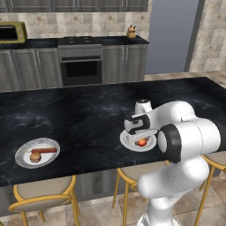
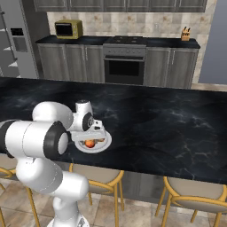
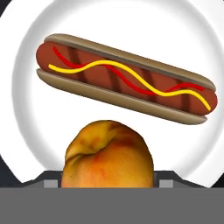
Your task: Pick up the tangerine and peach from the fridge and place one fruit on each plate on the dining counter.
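The peach, red-orange with a yellow blush, rests on the right white plate next to a hot dog. My gripper stands over this plate with its fingers against both sides of the peach, shut on it. Seen from the right base, the same plate and peach sit near the front edge of the black dining counter. The left plate holds a hot dog and a small brown muffin. The grey fridge stands at the far left.
Yellow-framed stools line the near side of the counter. Behind it runs the wall counter with an oven, a yellow microwave and a knife block.
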Motion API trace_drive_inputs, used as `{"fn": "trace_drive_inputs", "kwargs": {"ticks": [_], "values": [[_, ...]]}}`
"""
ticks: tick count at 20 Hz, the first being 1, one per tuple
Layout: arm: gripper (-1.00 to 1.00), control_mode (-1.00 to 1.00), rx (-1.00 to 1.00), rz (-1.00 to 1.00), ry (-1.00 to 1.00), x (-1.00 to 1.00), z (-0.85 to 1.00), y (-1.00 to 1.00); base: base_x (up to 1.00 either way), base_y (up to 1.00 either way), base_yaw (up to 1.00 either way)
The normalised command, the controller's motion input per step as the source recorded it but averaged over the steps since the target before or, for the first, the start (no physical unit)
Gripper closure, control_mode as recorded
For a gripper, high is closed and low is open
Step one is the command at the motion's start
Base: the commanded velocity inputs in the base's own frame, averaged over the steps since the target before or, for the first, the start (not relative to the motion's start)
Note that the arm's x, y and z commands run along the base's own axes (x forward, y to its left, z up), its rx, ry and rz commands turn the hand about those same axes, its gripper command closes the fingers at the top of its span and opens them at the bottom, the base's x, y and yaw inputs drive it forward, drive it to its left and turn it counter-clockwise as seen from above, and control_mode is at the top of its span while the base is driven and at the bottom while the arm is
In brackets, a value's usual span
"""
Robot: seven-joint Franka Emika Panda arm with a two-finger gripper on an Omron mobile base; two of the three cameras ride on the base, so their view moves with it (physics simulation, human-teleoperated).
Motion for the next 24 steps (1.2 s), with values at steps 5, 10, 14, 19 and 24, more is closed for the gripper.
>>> {"fn": "trace_drive_inputs", "kwargs": {"ticks": [5, 10, 14, 19, 24], "values": [[-1.00, -1.00, 0.00, 0.00, 0.00, 0.00, 0.00, 0.00, 0.00, 0.00, 0.00], [-1.00, -1.00, 0.00, 0.01, 0.00, 0.00, 0.19, 0.00, 0.00, 0.00, 0.00], [-1.00, -1.00, 0.05, 0.06, -0.01, -0.12, 0.99, 0.00, 0.00, 0.00, 0.00], [-1.00, -1.00, 0.07, 0.04, 0.00, -0.44, 0.96, 0.00, 0.00, 0.00, 0.00], [-1.00, -1.00, 0.08, 0.00, 0.00, -1.00, 0.71, 0.00, 0.00, 0.00, 0.00]]}}
